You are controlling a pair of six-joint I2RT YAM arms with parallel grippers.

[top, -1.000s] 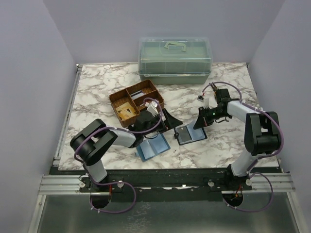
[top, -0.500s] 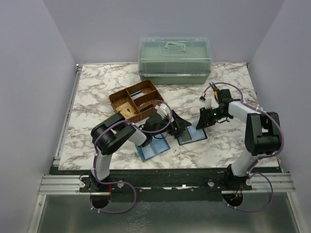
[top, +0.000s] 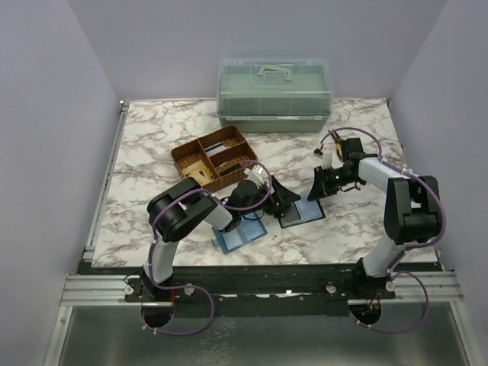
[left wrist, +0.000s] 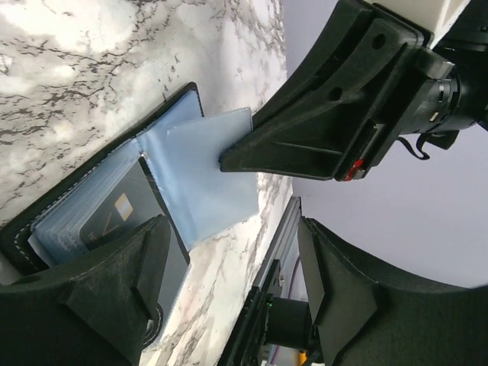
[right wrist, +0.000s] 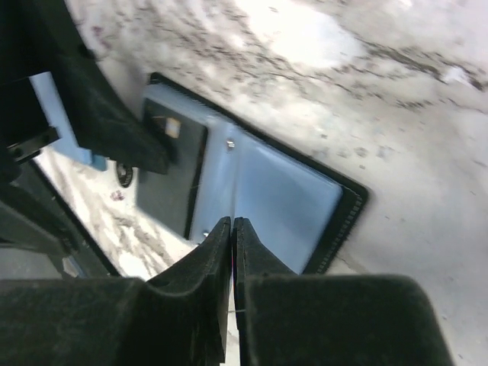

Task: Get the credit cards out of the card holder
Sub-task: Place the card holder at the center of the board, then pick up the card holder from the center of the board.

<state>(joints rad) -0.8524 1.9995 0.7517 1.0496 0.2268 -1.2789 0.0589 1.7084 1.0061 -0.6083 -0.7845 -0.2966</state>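
Note:
The card holder (top: 305, 211) lies open on the marble table, black outside and blue-grey inside. In the left wrist view its left half (left wrist: 69, 221) holds a dark card (left wrist: 114, 217) with a gold chip. My right gripper (top: 316, 191) is shut on a thin blue-grey inner sleeve (left wrist: 206, 175) of the holder and holds it up by its edge; in the right wrist view its closed tips (right wrist: 232, 225) stand over the holder's fold (right wrist: 267, 191). My left gripper (left wrist: 229, 290) is open and empty, low over the holder's left half, one finger (right wrist: 107, 114) by the dark card (right wrist: 171, 179).
A light-blue flat folder (top: 238, 233) lies left of the holder, under my left arm. A brown divided tray (top: 216, 160) stands behind it. A green box with a clear lid (top: 274, 95) is at the back. The table's front rail (left wrist: 267, 305) is close by.
My left arm has moved a little right and down at the card holder's left half. My right gripper has stayed shut at the holder's right side.

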